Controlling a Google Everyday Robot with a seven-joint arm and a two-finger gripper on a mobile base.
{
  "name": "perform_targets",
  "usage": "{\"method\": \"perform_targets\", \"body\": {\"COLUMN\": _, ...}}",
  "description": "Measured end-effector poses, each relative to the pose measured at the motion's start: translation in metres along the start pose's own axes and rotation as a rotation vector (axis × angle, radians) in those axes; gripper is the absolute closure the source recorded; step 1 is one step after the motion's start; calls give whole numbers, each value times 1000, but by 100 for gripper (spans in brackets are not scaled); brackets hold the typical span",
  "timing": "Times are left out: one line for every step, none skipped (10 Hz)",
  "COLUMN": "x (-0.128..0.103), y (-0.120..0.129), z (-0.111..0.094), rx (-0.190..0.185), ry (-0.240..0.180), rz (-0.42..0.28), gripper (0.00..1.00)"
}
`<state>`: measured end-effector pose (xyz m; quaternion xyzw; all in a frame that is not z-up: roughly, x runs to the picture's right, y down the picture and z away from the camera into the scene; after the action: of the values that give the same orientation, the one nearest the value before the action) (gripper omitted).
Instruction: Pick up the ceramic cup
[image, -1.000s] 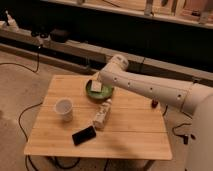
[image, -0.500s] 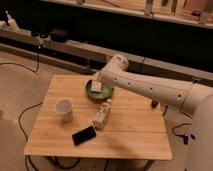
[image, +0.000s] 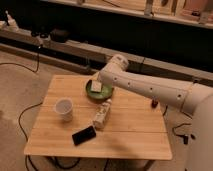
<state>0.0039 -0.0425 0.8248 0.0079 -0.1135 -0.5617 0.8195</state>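
The ceramic cup (image: 63, 109) is a small white handleless cup standing upright on the left part of the wooden table (image: 135, 130). My white arm (image: 150, 87) reaches in from the right, and its end is over the green bowl (image: 105, 94) at the table's back middle. The gripper (image: 96, 85) is at the bowl, to the right of the cup and farther back, well apart from it. Nothing touches the cup.
A slim white bottle (image: 102, 114) is just in front of the bowl, right of the cup. A black phone (image: 83, 135) lies near the front edge. Cables (image: 25, 120) run on the floor at the left. A dark shelf wall (image: 125, 30) stands behind.
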Motion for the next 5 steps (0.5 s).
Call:
{"method": "perform_targets", "body": {"x": 0, "y": 0, "z": 0, "rx": 1, "ry": -4, "rz": 5, "gripper": 28}}
{"method": "perform_targets", "body": {"x": -2, "y": -1, "z": 0, "rx": 6, "ry": -19, "rz": 4, "gripper": 28}}
{"method": "perform_targets", "body": {"x": -7, "y": -4, "z": -1, "rx": 24, "ry": -45, "rz": 1, "gripper": 28}}
{"method": "perform_targets", "body": {"x": -14, "y": -12, "z": -3, "rx": 60, "ry": -86, "rz": -5, "gripper": 28}}
{"method": "perform_targets", "body": {"x": -24, "y": -23, "z": -7, "rx": 111, "ry": -138, "rz": -17, "gripper": 28}}
